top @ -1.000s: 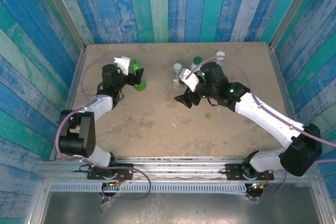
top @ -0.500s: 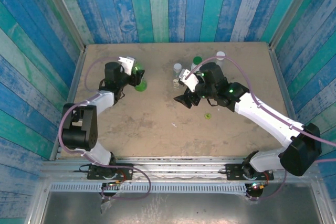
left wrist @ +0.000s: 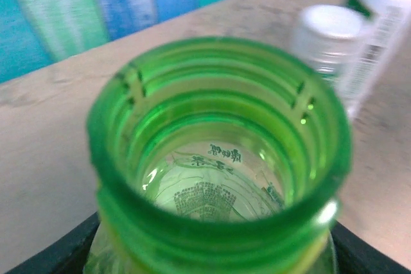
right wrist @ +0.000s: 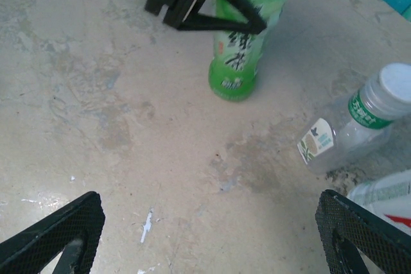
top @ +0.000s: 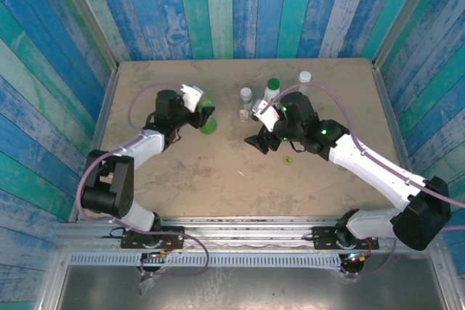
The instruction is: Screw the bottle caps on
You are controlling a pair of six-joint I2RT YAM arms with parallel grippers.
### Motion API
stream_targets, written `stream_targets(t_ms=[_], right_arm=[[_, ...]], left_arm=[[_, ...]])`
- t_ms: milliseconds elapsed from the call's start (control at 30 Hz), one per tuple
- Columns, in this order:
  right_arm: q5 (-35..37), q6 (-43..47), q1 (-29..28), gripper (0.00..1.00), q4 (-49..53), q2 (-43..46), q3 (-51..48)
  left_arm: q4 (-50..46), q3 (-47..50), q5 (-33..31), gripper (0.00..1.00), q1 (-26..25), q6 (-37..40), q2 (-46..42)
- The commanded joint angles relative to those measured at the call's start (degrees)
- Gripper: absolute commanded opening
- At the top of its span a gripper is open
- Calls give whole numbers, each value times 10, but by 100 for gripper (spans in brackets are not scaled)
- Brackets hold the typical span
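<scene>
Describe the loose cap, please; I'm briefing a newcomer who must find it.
Find the right gripper, open near the middle of the table. Slightly nearer the arm bases and to its right lies the yellow-green cap, alone on bare tabletop, the one cap on no bottle.

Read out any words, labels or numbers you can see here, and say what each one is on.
"绿茶": probably, in large dark characters on the green bottle.
Small print below those characters: too small to read.
Green band and white sticker on the clear bottle: blurred.
Side print on the white bottle: blurred.
</scene>
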State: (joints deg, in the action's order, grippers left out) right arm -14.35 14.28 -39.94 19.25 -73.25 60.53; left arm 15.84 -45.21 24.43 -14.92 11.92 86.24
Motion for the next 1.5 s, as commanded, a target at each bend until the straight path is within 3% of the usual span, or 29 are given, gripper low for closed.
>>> stream_targets(t_ms=[0,200,300,433,667,867,1000,1233,1467], right_arm=[[48,-31,-1,88,-17,39,-25],[118,-53,11,88,-40,122,-91],[115,-58,17,88,-40,143,-108],[114,-60,18,88,-39,146,-117],[106,-52,18,88,-40,140,-114],[99,-47,18,89,-40,143,-119],[94,-51,18,89,-42,143,-127],[92,-48,18,89,-43,145,-134],[88,-51,18,89,-41,153,-138]], left_arm=[[-48,16,32,64,-54,40,-50],[-69,24,124,63,-152,92,-45],[-64,20,172,63,-176,92,-29],[-72,13,169,63,-182,100,-21],[-47,25,162,83,-182,110,-25],[106,82,172,100,-182,48,-41],[254,127,164,94,-183,-1,-42],[485,198,153,98,-181,-47,-9],[524,187,196,97,-179,-51,53]])
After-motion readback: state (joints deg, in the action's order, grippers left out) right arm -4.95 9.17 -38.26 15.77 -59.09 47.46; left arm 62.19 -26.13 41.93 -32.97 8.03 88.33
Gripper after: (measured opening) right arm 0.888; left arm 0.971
